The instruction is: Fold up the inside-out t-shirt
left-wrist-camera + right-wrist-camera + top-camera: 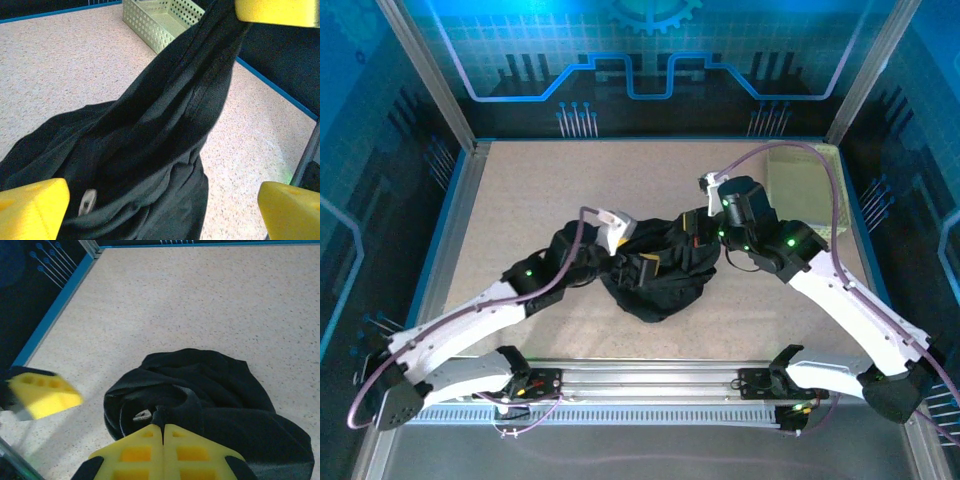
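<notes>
Top external: the inside-out t-shirt [650,275] lies as a bunched black heap near the middle of the tabletop [540,190], between my two arms.

Right wrist view: my right hand [163,447] has its yellow pads pressed together, pinched on a fold of the shirt at their tips. The rest of the cloth is mounded on the tabletop just beyond.

Left wrist view: one band of the cloth is drawn up taut from the heap toward the upper right, where it meets a yellow pad of that right hand. A small pale label [87,201] shows low in the folds (the right wrist view has it too). My left hand [160,210] is spread wide. Its pads are apart on either side of the cloth and clamp nothing.

A perforated pale green basket [802,185] sits toward the far right corner of the tabletop, apart from the heap.
</notes>
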`<state>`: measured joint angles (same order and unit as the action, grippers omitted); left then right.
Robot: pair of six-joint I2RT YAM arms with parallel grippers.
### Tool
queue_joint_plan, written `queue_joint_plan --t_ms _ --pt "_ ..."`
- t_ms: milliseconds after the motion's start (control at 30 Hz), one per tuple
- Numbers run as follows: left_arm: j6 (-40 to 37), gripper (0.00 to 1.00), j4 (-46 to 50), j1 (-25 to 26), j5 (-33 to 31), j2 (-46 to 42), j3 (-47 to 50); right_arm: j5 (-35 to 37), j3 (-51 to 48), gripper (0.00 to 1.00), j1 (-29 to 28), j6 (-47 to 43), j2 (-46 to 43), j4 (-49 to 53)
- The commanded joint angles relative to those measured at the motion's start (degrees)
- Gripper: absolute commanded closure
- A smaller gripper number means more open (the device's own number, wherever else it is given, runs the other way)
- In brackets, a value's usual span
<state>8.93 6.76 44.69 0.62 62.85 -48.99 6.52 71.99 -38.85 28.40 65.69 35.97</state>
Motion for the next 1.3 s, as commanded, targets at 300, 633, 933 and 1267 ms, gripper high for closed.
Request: queue_joint_plan --t_ms 300,633,933,1267 --pt "-9.81 0.33 3.51 2.43 -6.6 17.2 -12.74 2.12 5.83 1.0 -1.31 -0.88 -1.27 1.23" --pt "-7.39 0.97 6.72 2.42 -4.16 11.1 -18.53 1.44 20.97 1.0 9.7 -2.8 8.36 7.95" --pt "4.88 1.0 3.42 -3.2 3.01 6.75 -23.19 0.9 30.25 0.54 10.3 -6.05 20.06 10.78" --pt "14.48 1.0 0.19 -14.39 7.11 4.96 -13.45 1.93 -9.0 0.22 4.62 1.46 6.64 -5.56"
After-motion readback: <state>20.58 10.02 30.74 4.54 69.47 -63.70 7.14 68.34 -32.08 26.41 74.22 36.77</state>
